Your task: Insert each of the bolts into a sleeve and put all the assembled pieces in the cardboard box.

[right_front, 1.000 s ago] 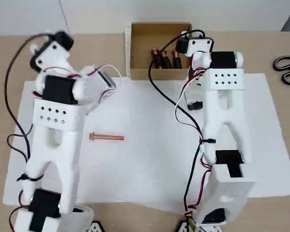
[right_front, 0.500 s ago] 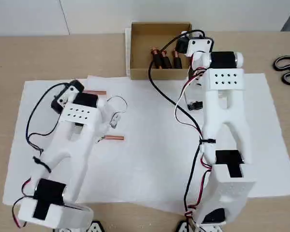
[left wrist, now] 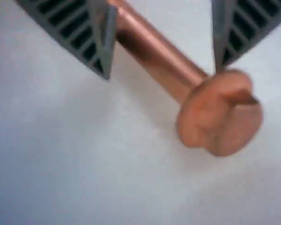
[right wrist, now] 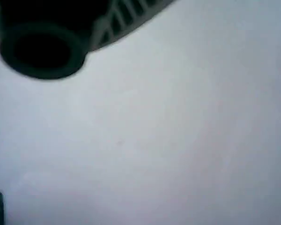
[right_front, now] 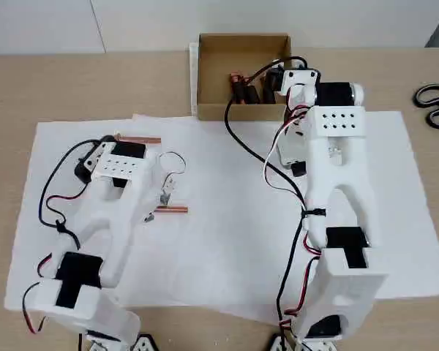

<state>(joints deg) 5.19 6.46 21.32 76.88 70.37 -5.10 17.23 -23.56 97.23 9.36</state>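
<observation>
Left jaws are standing released, straddling the shaft of a copper bolt [left wrist: 175,70] that is lying flat on the white paper [right_front: 227,219]. One jaw tip is sitting just beside the shaft, the other is hanging apart from it, and the bolt's head is projecting past both tips. Right arm is hanging beside the cardboard box [right_front: 212,66], a black sleeve [right wrist: 40,51] showing at the right jaws; cannot tell whether they are gripping it.

table [right_front: 95,88]: light wood | cover: white paper sheet [right_front: 227,241] | wall [right_front: 132,22]: white | scissors [right_front: 435,102]: far right
</observation>
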